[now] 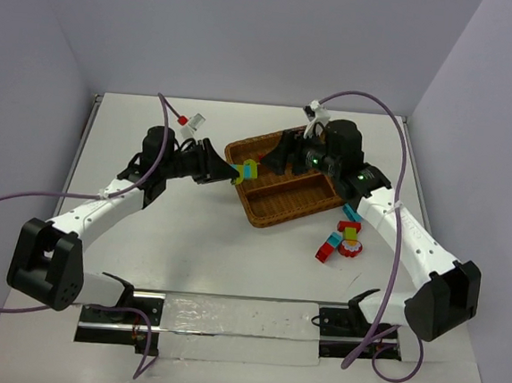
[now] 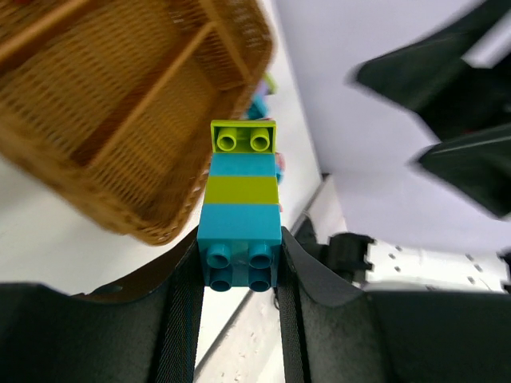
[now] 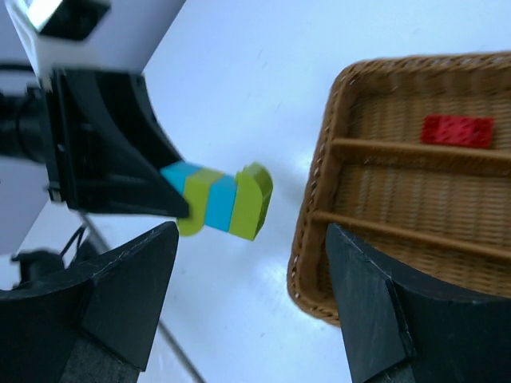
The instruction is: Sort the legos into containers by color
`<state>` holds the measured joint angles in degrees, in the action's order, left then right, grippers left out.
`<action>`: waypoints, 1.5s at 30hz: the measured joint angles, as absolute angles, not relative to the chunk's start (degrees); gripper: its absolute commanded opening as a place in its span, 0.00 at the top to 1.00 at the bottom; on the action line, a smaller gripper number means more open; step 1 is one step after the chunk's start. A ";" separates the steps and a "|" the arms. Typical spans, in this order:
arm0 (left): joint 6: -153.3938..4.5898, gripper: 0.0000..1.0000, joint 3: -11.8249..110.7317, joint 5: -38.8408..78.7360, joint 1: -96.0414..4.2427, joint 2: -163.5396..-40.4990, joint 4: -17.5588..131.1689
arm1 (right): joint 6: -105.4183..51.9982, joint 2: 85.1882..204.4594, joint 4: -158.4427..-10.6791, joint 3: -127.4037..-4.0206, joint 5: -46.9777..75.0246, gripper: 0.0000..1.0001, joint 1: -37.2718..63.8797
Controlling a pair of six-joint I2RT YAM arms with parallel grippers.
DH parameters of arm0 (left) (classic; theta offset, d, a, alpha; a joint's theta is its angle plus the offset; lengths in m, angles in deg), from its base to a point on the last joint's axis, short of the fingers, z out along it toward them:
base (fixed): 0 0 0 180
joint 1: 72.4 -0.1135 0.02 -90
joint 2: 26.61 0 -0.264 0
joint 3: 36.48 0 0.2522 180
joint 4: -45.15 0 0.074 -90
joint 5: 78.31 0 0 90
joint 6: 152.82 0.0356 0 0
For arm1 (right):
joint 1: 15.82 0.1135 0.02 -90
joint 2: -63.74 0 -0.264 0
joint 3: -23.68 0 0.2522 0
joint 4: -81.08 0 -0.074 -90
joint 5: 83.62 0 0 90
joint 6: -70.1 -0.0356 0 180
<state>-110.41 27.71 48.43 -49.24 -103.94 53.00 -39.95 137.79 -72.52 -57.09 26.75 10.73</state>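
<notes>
L hand (image 2: 239, 267) pinching cyan/green lego stack (image 2: 241, 187); R hand (image 3: 249, 239) spread, facing it.
Stack's sticking out ahead of L hand, beside tray (image 3: 318, 191) rim; R should be closing squarely on the free green end, peeling gently.
</notes>
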 measured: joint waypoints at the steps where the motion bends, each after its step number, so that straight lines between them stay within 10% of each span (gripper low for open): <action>1: -110.72 1.00 27.58 50.15 -49.52 -104.07 51.19 | -39.97 137.89 -72.75 -56.43 28.74 0.17 10.49; 23: -120.74 1.00 24.40 69.97 -51.89 -104.09 28.42 | -51.16 139.41 -94.60 -47.24 58.98 0.27 6.79; 35: -123.03 1.00 24.40 71.77 -51.89 -101.50 25.53 | -57.62 141.17 -103.20 -46.87 64.74 0.59 6.77; 41: -122.37 1.00 24.40 72.20 -51.97 -100.65 24.93 | -61.34 141.17 -106.39 -46.22 65.91 0.99 6.72; 45: -122.30 0.93 24.40 72.24 -51.97 -100.60 25.09 | -62.31 141.17 -107.82 -45.77 66.17 1.00 6.72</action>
